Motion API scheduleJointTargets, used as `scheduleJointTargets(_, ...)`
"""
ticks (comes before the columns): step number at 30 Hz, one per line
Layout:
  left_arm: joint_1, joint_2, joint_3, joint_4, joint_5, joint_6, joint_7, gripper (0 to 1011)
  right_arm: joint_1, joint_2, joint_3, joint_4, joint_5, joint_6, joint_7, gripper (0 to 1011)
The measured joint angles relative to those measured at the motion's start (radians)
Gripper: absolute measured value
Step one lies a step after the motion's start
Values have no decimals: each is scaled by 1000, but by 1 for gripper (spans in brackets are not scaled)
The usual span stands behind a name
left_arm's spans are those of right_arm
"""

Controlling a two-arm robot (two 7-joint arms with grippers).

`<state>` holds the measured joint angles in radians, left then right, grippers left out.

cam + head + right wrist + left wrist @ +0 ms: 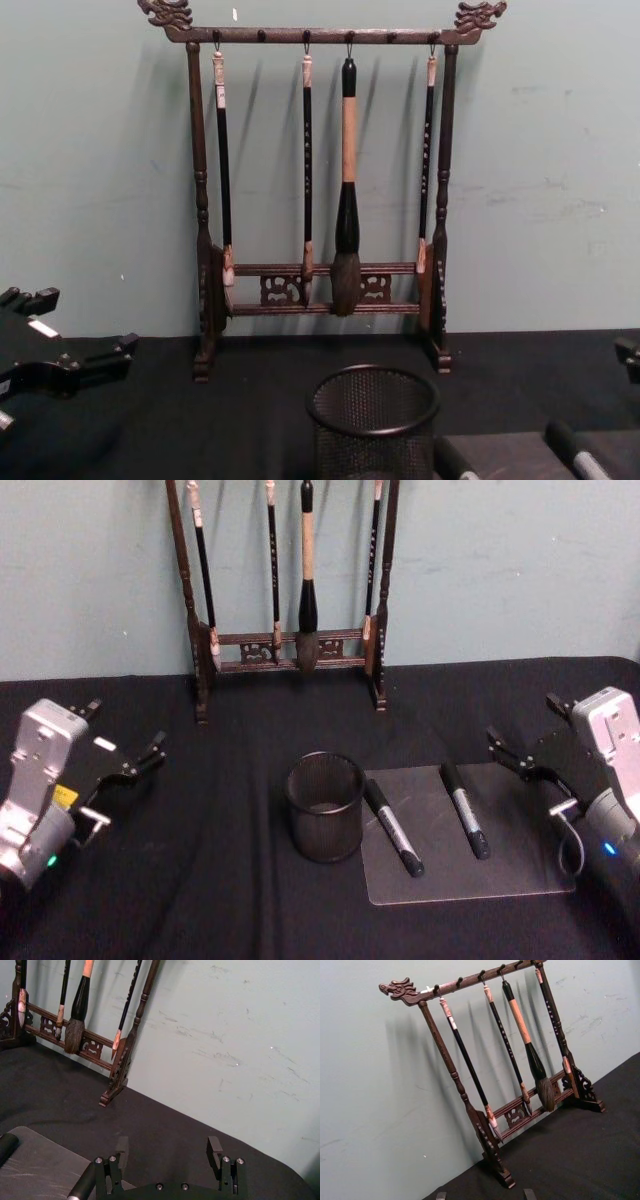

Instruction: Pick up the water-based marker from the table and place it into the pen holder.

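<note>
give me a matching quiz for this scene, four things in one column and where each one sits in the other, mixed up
Things
1. pen holder
2. two black markers
3. brush rack
4. left gripper

Places
a. at the back of the table, against the wall
b. lying on the grey mat
c. open and empty by the table's left edge, mirroring the open right gripper on the other side
d. upright, just left of the mat

Pairs: 1-d, 2-b, 3-a, 4-c
</note>
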<state>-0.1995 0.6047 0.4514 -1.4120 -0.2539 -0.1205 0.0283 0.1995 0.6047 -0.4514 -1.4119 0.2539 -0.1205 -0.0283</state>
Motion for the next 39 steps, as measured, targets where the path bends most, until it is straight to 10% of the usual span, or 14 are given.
scheduleJointTargets(25,0,0,0,0,0,0,0,1001,-1,-2,6,-2,-1,2,8,1002)
scheduleJointTargets(39,0,0,0,0,0,0,0,1001,-3,-28,57,-60,95,169,126,1002)
